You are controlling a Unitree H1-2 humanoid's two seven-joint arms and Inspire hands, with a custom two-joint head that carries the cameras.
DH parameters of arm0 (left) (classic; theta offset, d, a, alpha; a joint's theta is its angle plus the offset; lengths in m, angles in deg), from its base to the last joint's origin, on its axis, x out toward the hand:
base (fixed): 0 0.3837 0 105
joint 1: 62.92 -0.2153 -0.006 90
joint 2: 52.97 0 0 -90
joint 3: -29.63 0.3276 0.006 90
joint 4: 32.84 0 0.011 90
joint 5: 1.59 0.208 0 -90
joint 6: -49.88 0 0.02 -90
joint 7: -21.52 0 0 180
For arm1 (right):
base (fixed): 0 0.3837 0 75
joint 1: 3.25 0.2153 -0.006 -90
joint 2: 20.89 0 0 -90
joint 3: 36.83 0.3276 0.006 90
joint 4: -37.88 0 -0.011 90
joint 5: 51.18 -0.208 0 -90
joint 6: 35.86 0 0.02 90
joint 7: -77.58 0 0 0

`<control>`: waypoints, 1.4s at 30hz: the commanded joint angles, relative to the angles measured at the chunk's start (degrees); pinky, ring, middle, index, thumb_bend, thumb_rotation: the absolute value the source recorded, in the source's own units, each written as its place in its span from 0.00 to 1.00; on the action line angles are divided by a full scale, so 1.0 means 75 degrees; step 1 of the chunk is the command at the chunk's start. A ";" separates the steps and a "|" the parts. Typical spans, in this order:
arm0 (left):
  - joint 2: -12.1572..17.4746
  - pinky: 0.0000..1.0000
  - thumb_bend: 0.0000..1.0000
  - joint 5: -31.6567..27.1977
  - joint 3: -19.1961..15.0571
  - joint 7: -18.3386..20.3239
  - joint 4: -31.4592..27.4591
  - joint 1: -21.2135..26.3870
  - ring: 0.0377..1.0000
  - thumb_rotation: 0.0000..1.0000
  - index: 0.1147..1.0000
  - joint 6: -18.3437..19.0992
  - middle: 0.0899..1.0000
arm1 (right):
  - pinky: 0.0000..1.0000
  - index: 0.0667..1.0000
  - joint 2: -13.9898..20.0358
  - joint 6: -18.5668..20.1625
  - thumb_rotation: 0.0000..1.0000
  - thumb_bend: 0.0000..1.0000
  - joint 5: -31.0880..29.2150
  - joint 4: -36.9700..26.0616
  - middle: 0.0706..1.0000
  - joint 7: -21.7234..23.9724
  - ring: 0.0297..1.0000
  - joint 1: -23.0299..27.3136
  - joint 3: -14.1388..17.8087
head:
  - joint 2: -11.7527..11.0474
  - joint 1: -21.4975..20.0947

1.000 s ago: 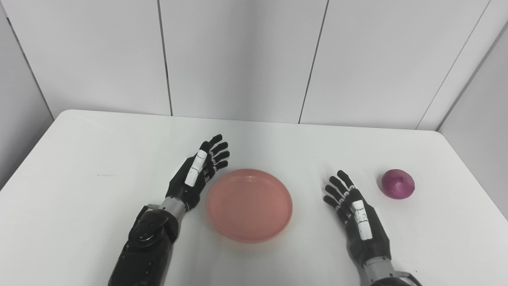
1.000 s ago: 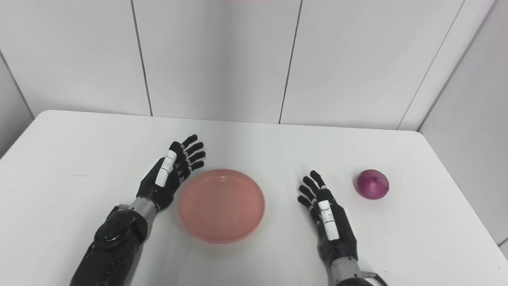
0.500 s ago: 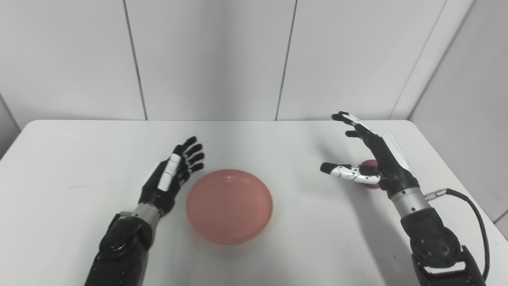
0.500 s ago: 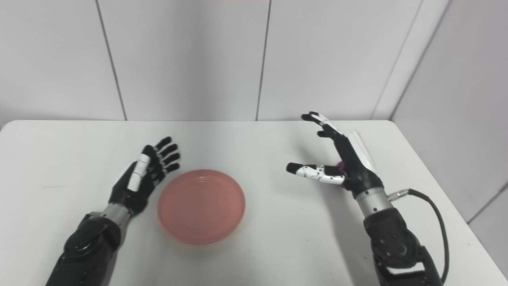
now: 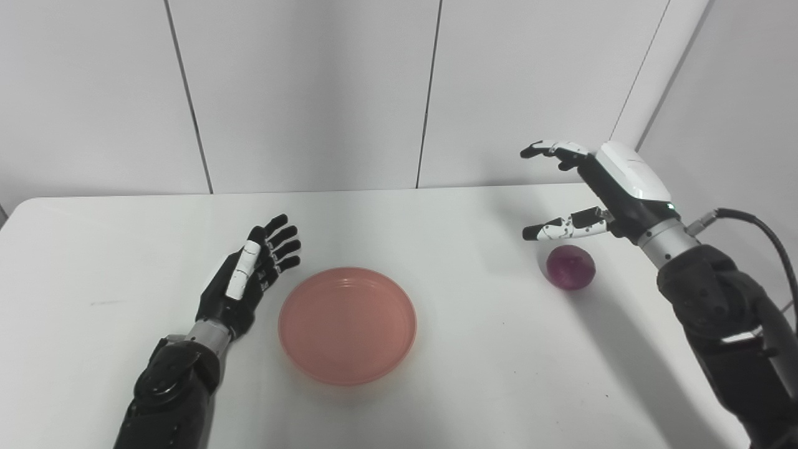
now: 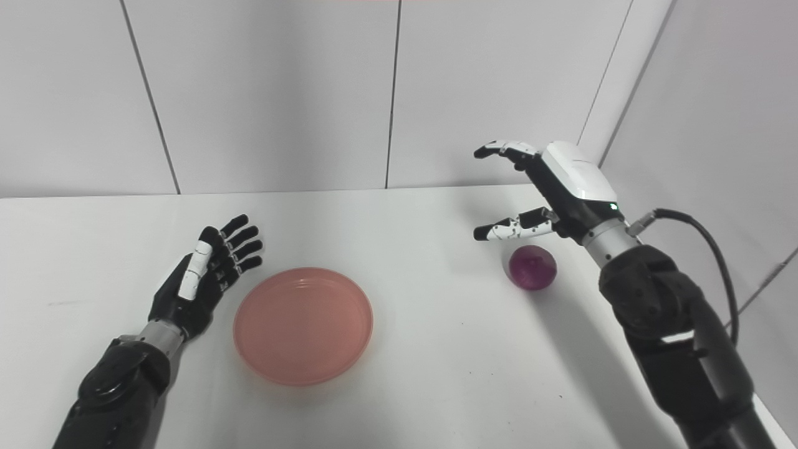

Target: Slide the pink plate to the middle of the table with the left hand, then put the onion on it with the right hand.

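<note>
Since the picture half a second earlier, the right hand (image 5: 598, 187) had risen and drawn back toward the wall, uncovering the round purple onion (image 5: 570, 267) it had partly hidden, while the whole view had also shifted with the head. From the left eye, that black-and-white hand hung above and just behind the onion, fingers and thumb spread wide and holding nothing. The onion sat on the white table (image 5: 124, 249), well apart from the shallow round pink plate (image 5: 347, 325) near the middle. The left hand (image 5: 249, 277) lay just beside the plate's left rim, fingers apart, empty. From the right eye, the gap between the thumb (image 6: 511, 228) and the onion (image 6: 532, 267) showed clearly, so no grasp was yet made. The plate had not moved, and the right hand seemed poised to descend on the onion.
</note>
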 commanded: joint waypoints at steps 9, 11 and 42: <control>0.0054 0.86 0.86 0.0080 -0.0001 -0.0057 0.0521 -0.0448 0.89 0.83 0.87 0.0516 0.90 | 0.71 0.83 0.0968 0.0608 0.15 1.00 0.0639 0.0561 0.89 0.1608 0.87 0.1156 -0.0457 | -0.0006 0.0015; 0.0050 0.87 0.86 0.0078 -0.0003 -0.0038 0.0549 -0.0445 0.89 0.83 0.88 0.0490 0.90 | 0.71 0.84 0.1043 0.0652 0.15 1.00 0.0794 0.0803 0.89 0.1900 0.87 0.1344 -0.0653 | -0.0003 0.0027; 0.0006 0.87 0.87 0.0125 -0.0045 -0.0057 0.0828 -0.0479 0.88 0.84 0.87 0.0234 0.88 | 0.70 0.89 0.0605 0.1815 0.09 1.00 0.1192 0.3182 0.95 0.3512 0.87 0.2418 -0.1687 | 0.0029 0.0114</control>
